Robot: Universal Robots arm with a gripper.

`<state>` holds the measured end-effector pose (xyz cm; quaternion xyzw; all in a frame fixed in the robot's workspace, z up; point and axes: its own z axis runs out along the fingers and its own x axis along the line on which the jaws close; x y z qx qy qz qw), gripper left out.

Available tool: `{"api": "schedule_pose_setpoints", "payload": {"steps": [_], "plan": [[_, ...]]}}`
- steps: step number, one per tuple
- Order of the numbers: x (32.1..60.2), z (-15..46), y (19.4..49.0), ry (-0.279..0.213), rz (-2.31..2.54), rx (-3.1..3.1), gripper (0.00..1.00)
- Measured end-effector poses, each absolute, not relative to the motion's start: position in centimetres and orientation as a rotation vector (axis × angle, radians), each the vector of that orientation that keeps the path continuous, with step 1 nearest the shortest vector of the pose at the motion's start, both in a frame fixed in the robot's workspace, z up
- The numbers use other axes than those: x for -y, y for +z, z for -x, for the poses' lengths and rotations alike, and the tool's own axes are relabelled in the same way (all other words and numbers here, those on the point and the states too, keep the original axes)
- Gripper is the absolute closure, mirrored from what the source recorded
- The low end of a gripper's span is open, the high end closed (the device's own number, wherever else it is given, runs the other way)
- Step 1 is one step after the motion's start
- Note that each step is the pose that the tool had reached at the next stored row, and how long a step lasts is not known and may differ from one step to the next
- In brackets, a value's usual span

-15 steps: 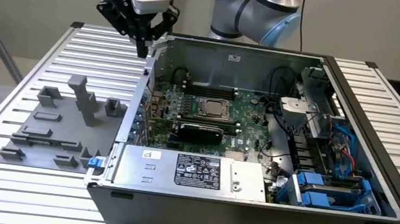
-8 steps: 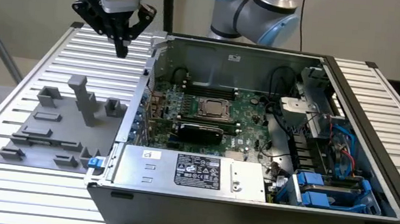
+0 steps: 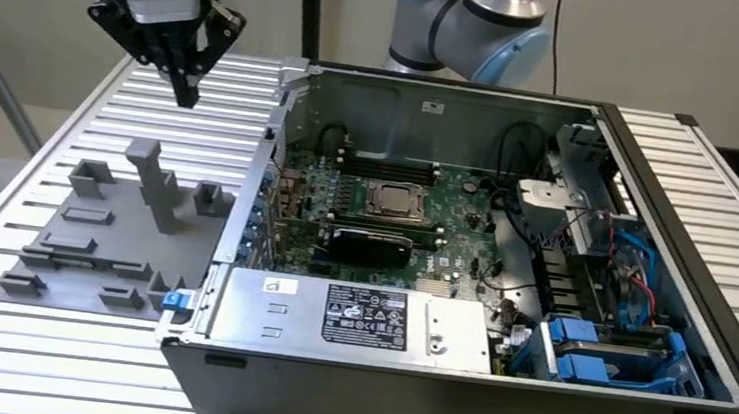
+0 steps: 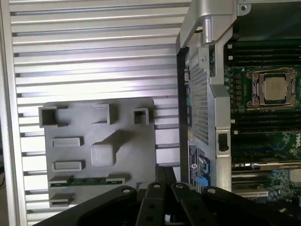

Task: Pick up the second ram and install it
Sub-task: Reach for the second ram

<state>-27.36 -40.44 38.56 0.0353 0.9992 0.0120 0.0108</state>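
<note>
No text, brand name or number can be read. Printed labels present:

- a black label [image 3: 367, 319] with white print and symbols, on the power supply [image 3: 458, 347];
- a small white sticker [image 3: 279, 285] on the same unit;
- a pale sticker [image 3: 430, 103] on the chassis wall [image 3: 498, 113];
- a dark label [image 4: 197, 165] with a blue patch, on the chassis edge [image 4: 200, 103].

(The characters cannot be made out on any of them.)

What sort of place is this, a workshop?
Probably a robotics lab or test bench for computer assembly: a robot arm, an open computer case, and a grey fixture tray on a slatted metal table.
</note>
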Motion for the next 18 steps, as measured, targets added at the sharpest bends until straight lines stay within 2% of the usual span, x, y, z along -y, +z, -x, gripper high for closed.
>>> {"api": "schedule_pose_setpoints", "payload": {"steps": [18], "plan": [[41.7, 35.0, 37.0, 0.032, -0.110, -3.119, 1.00]]}}
